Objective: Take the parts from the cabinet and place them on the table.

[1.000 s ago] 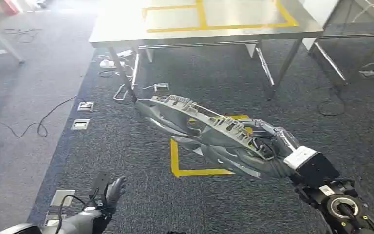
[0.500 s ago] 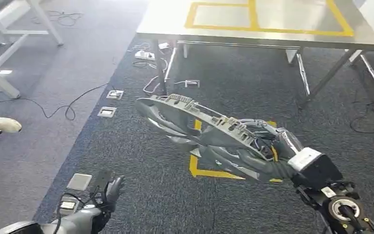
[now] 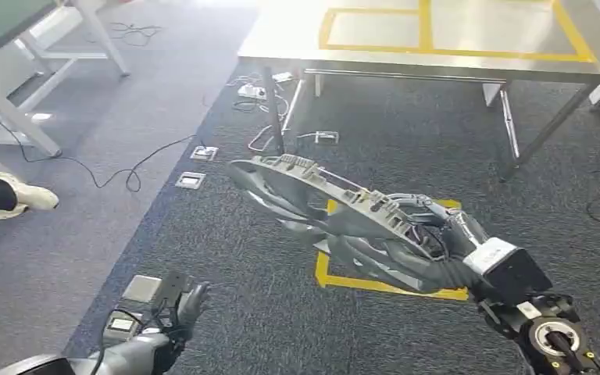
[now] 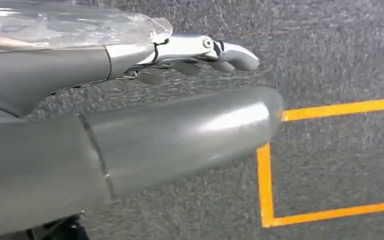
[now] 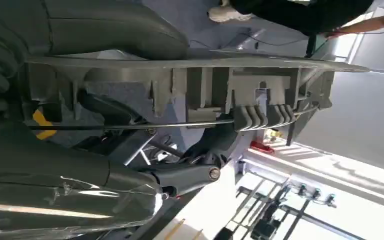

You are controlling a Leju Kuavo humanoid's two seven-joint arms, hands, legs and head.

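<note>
My right hand [image 3: 445, 242] grips long grey part [image 3: 320, 205] at one end, cantilevered. Risk: sag, slip, or tip striking tabletop [image 3: 437, 58] edge. Left hand [image 3: 183, 306] empty, fingers apart.

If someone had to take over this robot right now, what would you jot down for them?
Right hand: holds a long grey plastic part, carried above the carpet.
Left hand: holds nothing, fingers apart, hanging low by the robot's side.
Table: ahead across the carpet, steel top with yellow tape rectangles.
Done: one part is out of the cabinet and in hand.
Left: walk up to the table, set the part down on it, then go back for any others.
</note>
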